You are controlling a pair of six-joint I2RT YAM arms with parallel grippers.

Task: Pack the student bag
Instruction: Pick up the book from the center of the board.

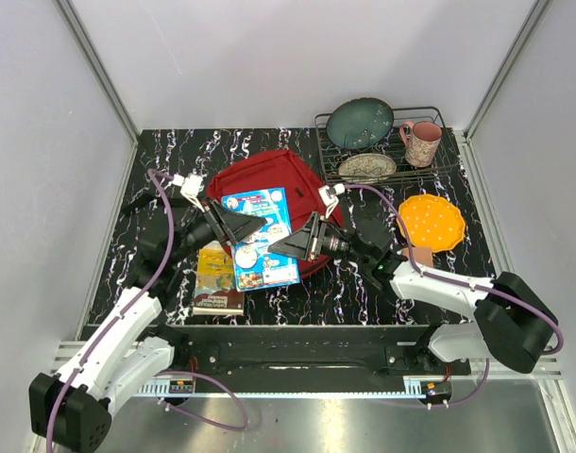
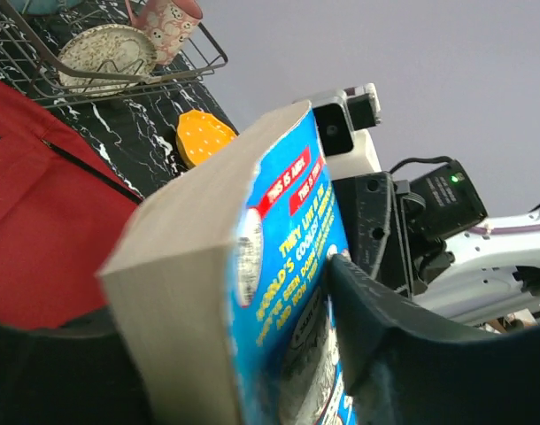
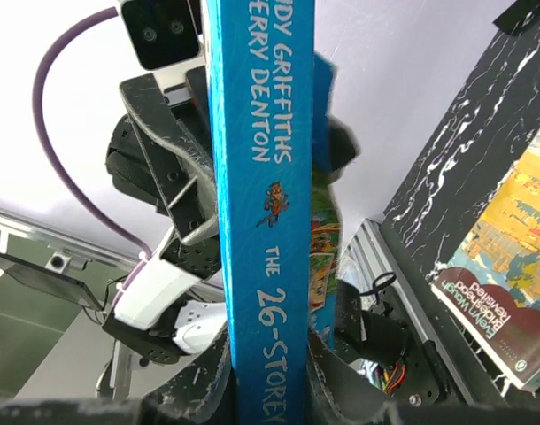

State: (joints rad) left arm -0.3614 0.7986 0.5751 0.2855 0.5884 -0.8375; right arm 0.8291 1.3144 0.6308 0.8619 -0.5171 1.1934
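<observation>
Whereas overhead shows the blue book (image 1: 264, 222) cover-up, right wrist shows its spine.

On my right wrist feed, the blue book (image 3: 261, 221) shows its spine: "…DY GRIFFITHS", "…ERRY DENTON" and "THE 26-STOREY", cut off at both ends. On my left wrist feed, its cover reads "THIS IS ANDY" and "WORLD'S COOLEST". The paperback (image 3: 509, 292) beside it reads "Evelyn Waugh" and "Brideshead Revisited".
</observation>
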